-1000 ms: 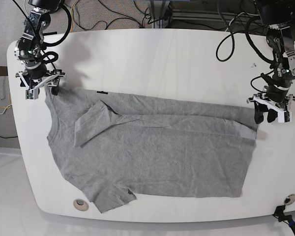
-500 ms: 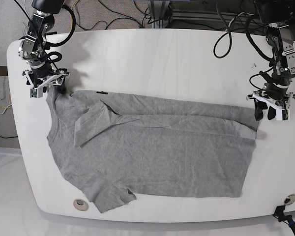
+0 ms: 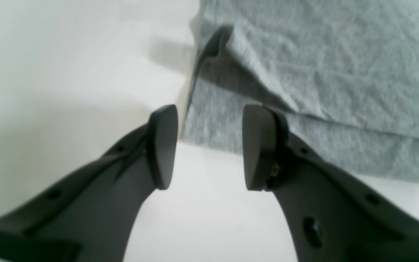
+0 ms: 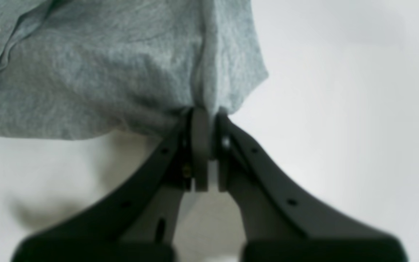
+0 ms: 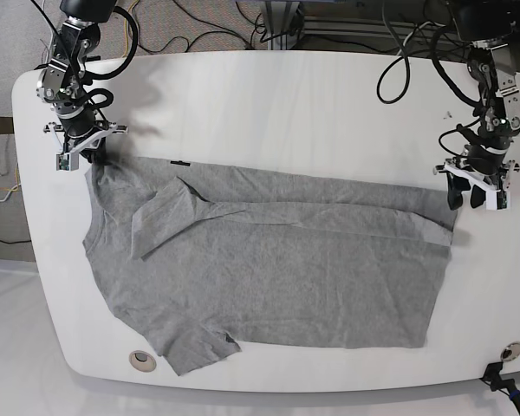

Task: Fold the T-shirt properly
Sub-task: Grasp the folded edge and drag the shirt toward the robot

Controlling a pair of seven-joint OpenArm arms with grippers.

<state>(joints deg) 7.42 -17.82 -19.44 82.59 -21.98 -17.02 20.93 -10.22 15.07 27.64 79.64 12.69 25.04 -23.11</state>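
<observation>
Right gripper (image 4: pixel 206 153) is clamped on the shoulder corner of the T-shirt (image 5: pixel 277 260), which lies long-axis across the table (image 5: pixel 269 104), while left gripper (image 3: pixel 209 145), jaws apart, sits w/ the hem corner just ahead, 2 layers folded there.

Bright, even light is washing over the white bench (image 5: pixel 269 104), leaving only soft shadows beside the arms. Both wrist views are looking blurred, the dark claws nearest the lens lying out of focus, and pale glare is flattening the bench there.
</observation>
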